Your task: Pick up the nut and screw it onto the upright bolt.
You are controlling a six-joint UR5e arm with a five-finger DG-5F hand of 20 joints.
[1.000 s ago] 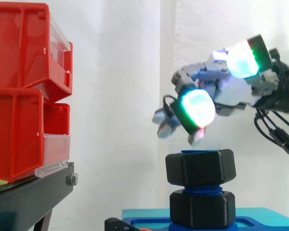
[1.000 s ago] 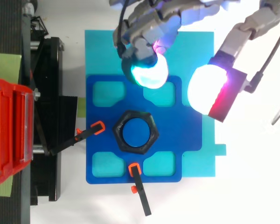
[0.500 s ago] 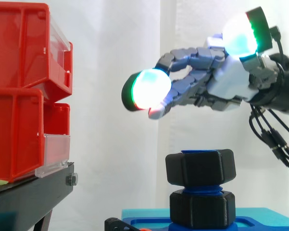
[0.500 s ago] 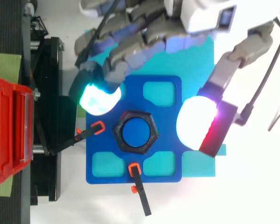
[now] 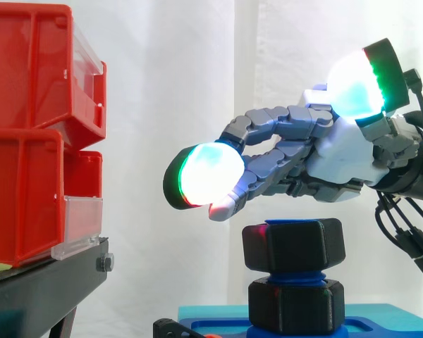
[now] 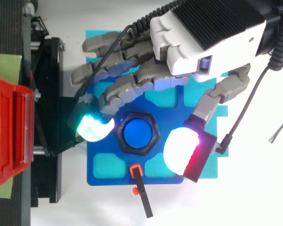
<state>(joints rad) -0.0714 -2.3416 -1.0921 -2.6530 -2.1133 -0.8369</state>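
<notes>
A black hex nut (image 5: 293, 245) sits at the top of the upright blue bolt (image 5: 290, 277), above a second black hex piece (image 5: 296, 304) at the bolt's foot. From above, the nut (image 6: 119, 136) rings the blue bolt end (image 6: 137, 133). My hand (image 5: 345, 158) hovers just over the nut, open, with its fingers stretched out to the left. One glowing fingertip (image 6: 93, 128) lies left of the nut and the thumb pad (image 6: 181, 150) lies right of it. Neither touches the nut.
The bolt stands on a blue fixture plate (image 6: 114, 175) over a teal base (image 6: 95, 40), with orange-tipped black clamps (image 6: 140, 190) at its front and left edges. Red bins (image 5: 35, 134) on a black stand (image 5: 42, 289) rise close on the left.
The hand uncurled from a bent pose, stretched its fingers leftward and came down over the nut. Fingertip and thumb now flank the nut. The nut has not moved.
</notes>
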